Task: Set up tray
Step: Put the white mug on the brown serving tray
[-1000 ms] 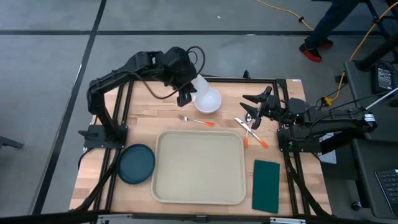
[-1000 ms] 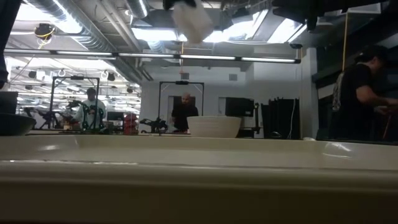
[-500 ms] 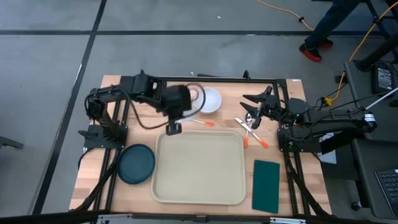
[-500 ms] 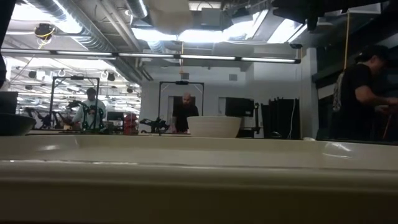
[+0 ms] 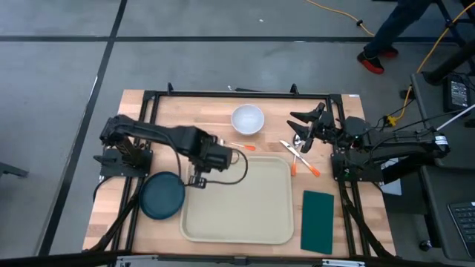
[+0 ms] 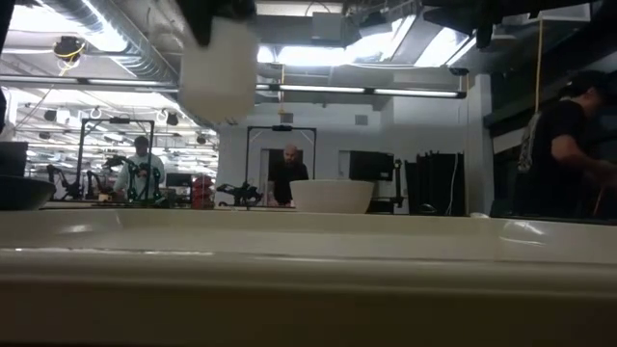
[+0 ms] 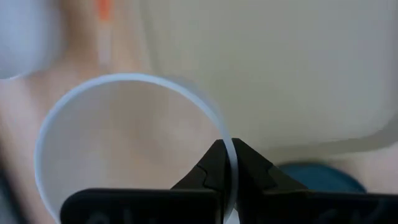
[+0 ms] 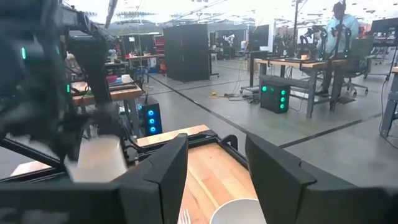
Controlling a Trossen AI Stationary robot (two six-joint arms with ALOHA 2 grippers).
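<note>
The beige tray (image 5: 237, 199) lies on the table's near middle. My left gripper (image 5: 200, 172) hovers over the tray's far left corner, shut on a translucent white cup (image 6: 220, 67), whose round rim (image 7: 124, 84) fills the left wrist view. My right gripper (image 5: 306, 124) stays open above the table's far right, over the orange-handled cutlery (image 5: 300, 156); its fingers (image 8: 158, 177) stand partway apart. A white bowl (image 5: 247, 119) rests on its base beyond the tray. My left gripper pinches the cup's rim (image 7: 231, 158) with one finger inside the cup and one outside. The fingers come from above, pointing down. The cup hangs upright below them, lifted clear (image 6: 220, 92) of the table and tray.
A round teal plate (image 5: 162, 196) sits left of the tray, a dark green napkin (image 5: 318, 221) right of it. A fork (image 5: 236, 144) lies between bowl and tray. People stand in the room beyond the table.
My left arm has carried the cup from beside the white bowl toward the near edge and down, ending over the tray's far left corner. In the low view the cup has shifted left and come lower. The right arm has kept still.
</note>
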